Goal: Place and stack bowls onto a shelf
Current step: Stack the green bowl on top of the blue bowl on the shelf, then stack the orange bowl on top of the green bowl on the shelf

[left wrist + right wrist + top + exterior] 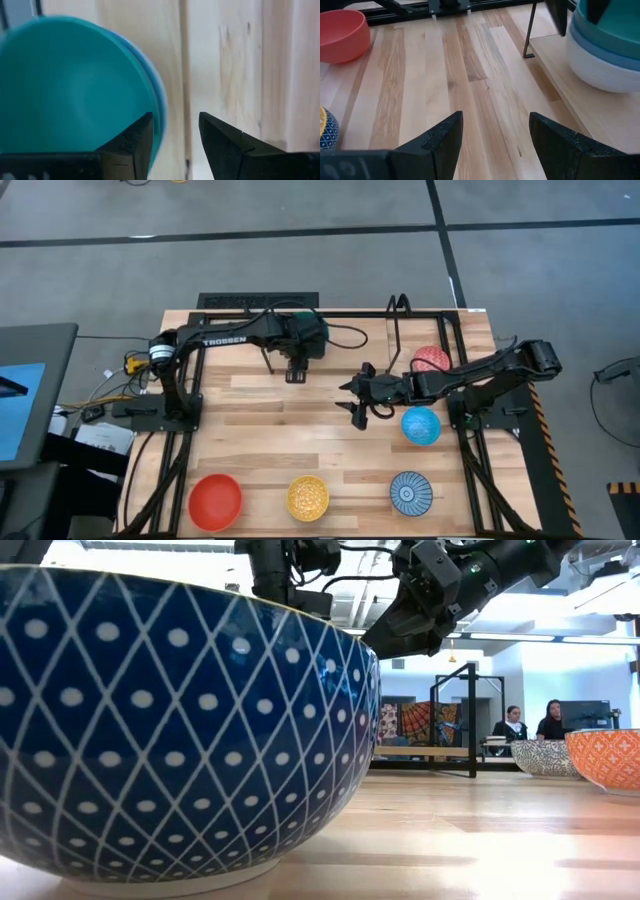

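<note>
The left hand (297, 373) hangs over the shelf (600, 117) at the far side of the counter (330, 435), its fingers (132, 145) partly apart and straddling the rim of the green bowl (70, 85). That bowl tops a stack: a blue bowl (600, 47) sits under it and a white bowl (602, 72) sits on the shelf board. It looks like a release in progress, though whether the fingers grip the rim or merely flank it is hard to judge. To finish well, the green bowl should sit square in the nest before the fingers spread, and the hand should lift straight up so neither finger drags the rim.

The right hand (358, 396) hovers mid-counter, wide open and empty. Close by it lie the speckled light-blue bowl (421, 425) and the red-pink patterned bowl (431, 360) (the likely next picks). Along the near edge wait the red bowl (216, 501), the yellow patterned bowl (308, 498) and the blue-white patterned bowl (410, 492).
</note>
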You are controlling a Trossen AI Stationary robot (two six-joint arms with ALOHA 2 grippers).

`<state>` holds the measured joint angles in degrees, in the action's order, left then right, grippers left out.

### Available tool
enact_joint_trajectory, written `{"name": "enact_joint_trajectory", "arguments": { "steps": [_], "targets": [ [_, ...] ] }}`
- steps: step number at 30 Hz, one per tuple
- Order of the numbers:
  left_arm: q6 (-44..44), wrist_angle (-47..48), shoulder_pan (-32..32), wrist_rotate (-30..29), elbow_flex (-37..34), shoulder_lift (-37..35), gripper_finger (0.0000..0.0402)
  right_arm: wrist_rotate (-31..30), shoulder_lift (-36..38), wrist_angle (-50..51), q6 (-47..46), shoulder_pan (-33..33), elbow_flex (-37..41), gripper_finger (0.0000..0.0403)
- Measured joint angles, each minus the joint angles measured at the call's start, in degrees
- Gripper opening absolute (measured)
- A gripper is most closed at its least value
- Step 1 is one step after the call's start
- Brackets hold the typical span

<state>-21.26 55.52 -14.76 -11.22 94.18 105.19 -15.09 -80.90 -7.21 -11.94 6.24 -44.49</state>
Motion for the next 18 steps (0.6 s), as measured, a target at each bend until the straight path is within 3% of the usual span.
{"name": "enact_joint_trajectory", "arguments": {
  "steps": [11,18],
  "targets": [
    [10.2,13.6,6.9,-7.5,1.6,-6.5,0.0138,0.0,0.0,-3.1,-4.4,0.0,0.0,0.0255],
    [29.9,23.2,15.9,-9.7,1.5,-13.5,0.0128,0.3,-3.6,-8.7,-11.4,0.3,0.0,0.0255]
  ]
}}
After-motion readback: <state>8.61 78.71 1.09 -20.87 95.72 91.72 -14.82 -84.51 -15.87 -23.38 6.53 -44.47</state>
